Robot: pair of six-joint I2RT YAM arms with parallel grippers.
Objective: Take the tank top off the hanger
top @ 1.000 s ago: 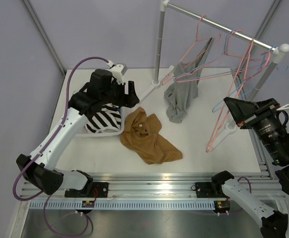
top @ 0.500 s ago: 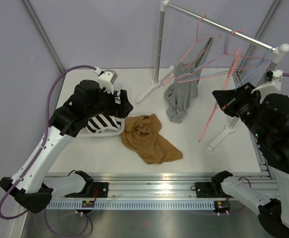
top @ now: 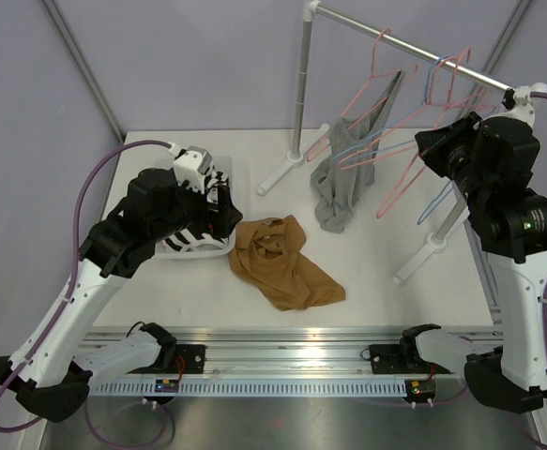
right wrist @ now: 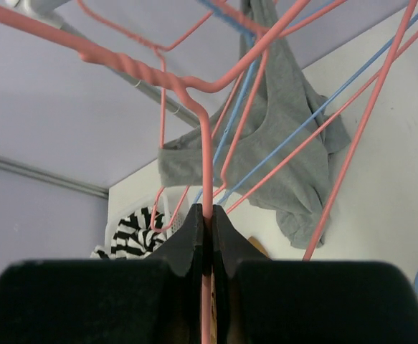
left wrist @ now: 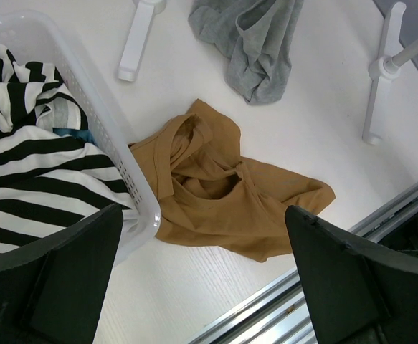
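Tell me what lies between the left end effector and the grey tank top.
A crumpled brown shirt lies between the left end effector and the grey tank top, seen plainly in the left wrist view.

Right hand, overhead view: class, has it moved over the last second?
Yes. The right hand has moved up the picture, away from the near table edge and toward the right end of the clothes rail. It is shut on a pink hanger.
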